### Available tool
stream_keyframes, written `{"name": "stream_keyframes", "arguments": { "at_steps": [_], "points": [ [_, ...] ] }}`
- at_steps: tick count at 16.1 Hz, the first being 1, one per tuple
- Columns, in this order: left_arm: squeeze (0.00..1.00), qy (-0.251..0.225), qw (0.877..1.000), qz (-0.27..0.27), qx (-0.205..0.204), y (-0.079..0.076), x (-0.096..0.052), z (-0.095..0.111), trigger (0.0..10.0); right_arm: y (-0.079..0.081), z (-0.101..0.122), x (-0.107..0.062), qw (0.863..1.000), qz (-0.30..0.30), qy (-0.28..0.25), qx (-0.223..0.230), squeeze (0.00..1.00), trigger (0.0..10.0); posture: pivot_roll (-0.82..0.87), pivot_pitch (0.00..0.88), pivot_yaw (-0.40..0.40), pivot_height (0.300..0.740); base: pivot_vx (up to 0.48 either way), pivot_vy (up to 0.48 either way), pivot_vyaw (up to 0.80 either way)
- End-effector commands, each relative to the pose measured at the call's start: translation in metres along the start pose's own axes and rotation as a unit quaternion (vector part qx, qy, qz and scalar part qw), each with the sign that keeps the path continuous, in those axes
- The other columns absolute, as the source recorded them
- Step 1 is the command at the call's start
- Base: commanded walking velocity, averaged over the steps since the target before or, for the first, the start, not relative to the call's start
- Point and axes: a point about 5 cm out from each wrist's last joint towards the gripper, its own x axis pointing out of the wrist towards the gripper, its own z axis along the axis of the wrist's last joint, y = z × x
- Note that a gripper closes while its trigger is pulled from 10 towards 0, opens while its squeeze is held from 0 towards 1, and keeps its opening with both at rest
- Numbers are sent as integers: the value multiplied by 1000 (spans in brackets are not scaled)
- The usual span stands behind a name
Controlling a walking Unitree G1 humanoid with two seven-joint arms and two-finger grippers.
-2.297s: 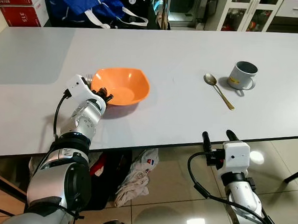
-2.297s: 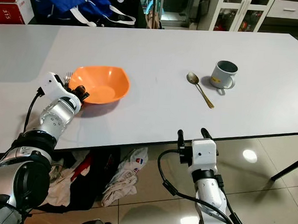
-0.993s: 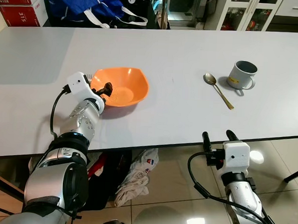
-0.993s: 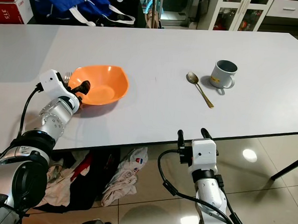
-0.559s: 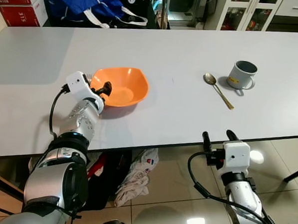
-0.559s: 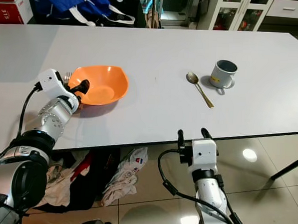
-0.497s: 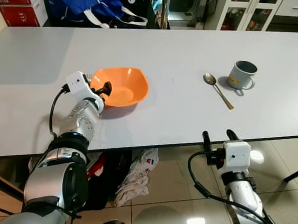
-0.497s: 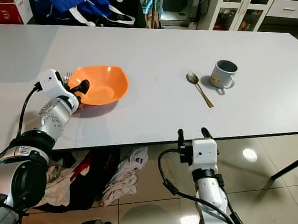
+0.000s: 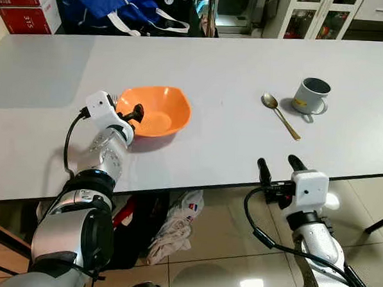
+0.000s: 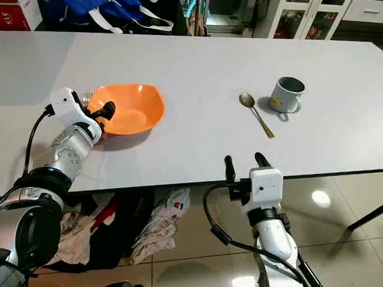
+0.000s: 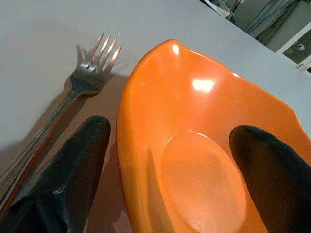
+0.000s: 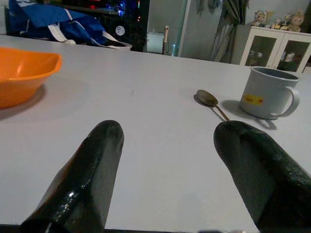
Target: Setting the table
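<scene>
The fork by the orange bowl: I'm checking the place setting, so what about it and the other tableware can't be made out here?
- Fork: handle cut off by the left wrist view's edge; in the eye views the left gripper hides most of it.
- Mug: contents not visible in either eye view.
- Spoon: handle end hidden by a right gripper finger only in the right wrist view.

Silver jointed arms, white wrist blocks, looping black cables, glossy black fingers (image 12: 92,179)

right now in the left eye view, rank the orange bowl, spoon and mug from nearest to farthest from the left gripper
1. Orange bowl: its rim sits between the left gripper's fingers, on the table's left side.
2. Spoon: well to the right, lying beside the mug.
3. Mug: farthest, just right of the spoon.
</scene>
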Motion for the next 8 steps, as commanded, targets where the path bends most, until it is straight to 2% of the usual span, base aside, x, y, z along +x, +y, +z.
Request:
{"name": "stream_keyframes", "arguments": {
  "at_steps": [1,5,6,8],
  "points": [
    [1000,-1,1000,-11,17,-6,2,4,10000,2,-2,-1,1000,-2,8,1,0,10000,-58,9,14,740,0,0,0],
    [1000,-4,999,-19,37,-8,1,4,10000,6,-4,-2,1000,-2,13,4,0,10000,-55,5,19,740,0,0,0],
    [0,-4,999,-24,48,-9,1,4,10000,6,-5,-2,1000,-2,14,4,0,10000,-54,3,19,740,0,0,0],
    [0,-19,996,-35,83,-12,0,6,10000,6,-7,-3,1000,-3,17,4,0,10000,-53,2,20,740,0,0,0]
  ]
}}
